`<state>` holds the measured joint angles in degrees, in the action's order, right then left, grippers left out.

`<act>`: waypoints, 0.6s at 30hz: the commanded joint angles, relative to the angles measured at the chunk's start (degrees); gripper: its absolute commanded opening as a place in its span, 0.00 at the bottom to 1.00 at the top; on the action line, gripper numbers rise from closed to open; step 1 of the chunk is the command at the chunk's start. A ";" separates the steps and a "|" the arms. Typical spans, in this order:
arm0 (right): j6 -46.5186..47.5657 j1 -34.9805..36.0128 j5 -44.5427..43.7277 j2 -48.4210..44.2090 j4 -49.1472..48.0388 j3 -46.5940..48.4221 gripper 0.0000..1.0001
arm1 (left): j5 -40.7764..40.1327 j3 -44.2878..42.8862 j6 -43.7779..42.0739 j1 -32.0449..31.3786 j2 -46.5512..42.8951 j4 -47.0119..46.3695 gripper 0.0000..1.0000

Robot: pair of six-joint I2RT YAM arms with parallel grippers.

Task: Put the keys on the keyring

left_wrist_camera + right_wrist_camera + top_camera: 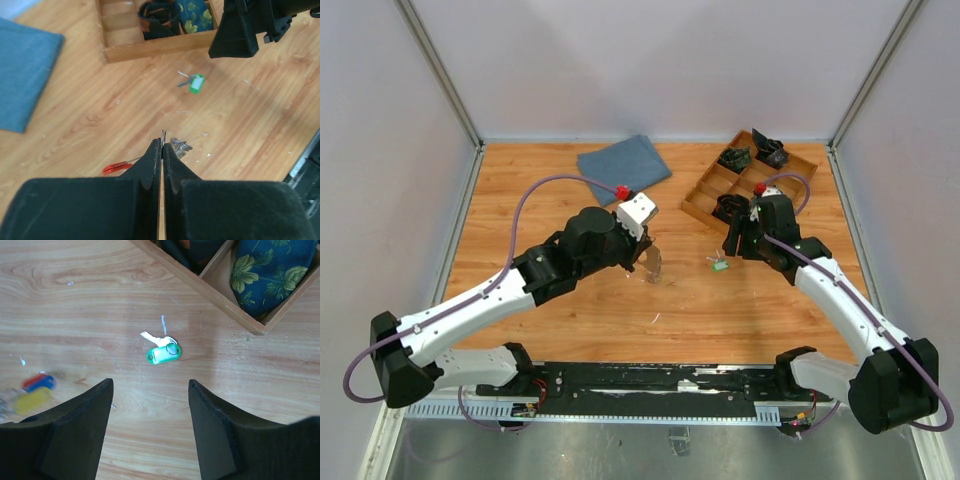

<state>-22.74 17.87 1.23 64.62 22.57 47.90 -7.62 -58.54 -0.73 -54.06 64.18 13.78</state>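
Your left gripper (162, 142): jaws pressed together, silver-grey metal keys (180, 146) beside tips.
Your right gripper (150, 385): jaws wide above green plastic tag (163, 354).

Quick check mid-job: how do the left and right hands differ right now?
The left hand is pinched shut; the right hand stands wide open, nothing between its fingers. The left hand sits by the keys and red keyring; the right hand hangs over the green-tagged key. Both are black; the left points mostly sideways, the right slants down at the table.
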 commanded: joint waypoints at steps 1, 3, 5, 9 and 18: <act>-4.87 -0.73 -4.61 0.60 -3.06 0.00 0.63 | 2.19 -4.19 8.01 0.30 2.43 2.73 0.01; -4.88 -0.77 -8.46 0.83 -2.91 -0.45 0.63 | 1.20 -6.08 9.26 0.27 3.94 4.77 0.01; -4.54 -1.95 -11.19 1.50 -2.74 -1.22 0.63 | 0.35 -8.18 9.96 0.27 5.95 6.87 0.01; -3.07 -9.77 -12.27 3.72 -2.32 -2.67 0.65 | 1.18 -11.46 12.03 0.27 8.00 9.12 0.01; 0.34 -28.13 -20.04 7.09 -3.37 -6.83 0.66 | 4.73 -15.88 15.17 0.11 11.32 11.15 0.01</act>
<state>-23.90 -4.10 -13.19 70.28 19.11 42.39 -5.04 -70.50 12.27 -54.06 73.95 24.60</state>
